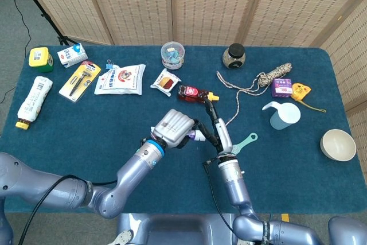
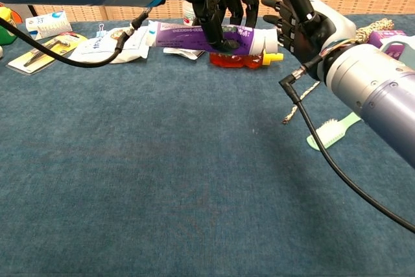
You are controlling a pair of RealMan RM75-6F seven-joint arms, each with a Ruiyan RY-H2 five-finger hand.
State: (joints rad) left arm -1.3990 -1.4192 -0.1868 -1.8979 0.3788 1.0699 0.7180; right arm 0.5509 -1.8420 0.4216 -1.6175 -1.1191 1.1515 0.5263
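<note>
The left arm reaches in from the lower left, its forearm angled up toward the middle of the bench, wrist level. The left hand (image 1: 173, 128) is knuckles-up with its dark fingers (image 2: 224, 14) curled under, clamped round what it holds. The right arm comes up from below, forearm nearly upright. The right hand (image 1: 213, 127) stands on edge, fingers (image 2: 280, 12) straight and spread, palm facing the left hand, just beside it.

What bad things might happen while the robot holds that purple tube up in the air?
The left hand grips the purple tube around its middle, so it might slip or tip down. The right hand, open beside the white cap, might bump the tube loose. If dropped, it would likely land on the bare cloth in front of the red sauce bottle.
</note>
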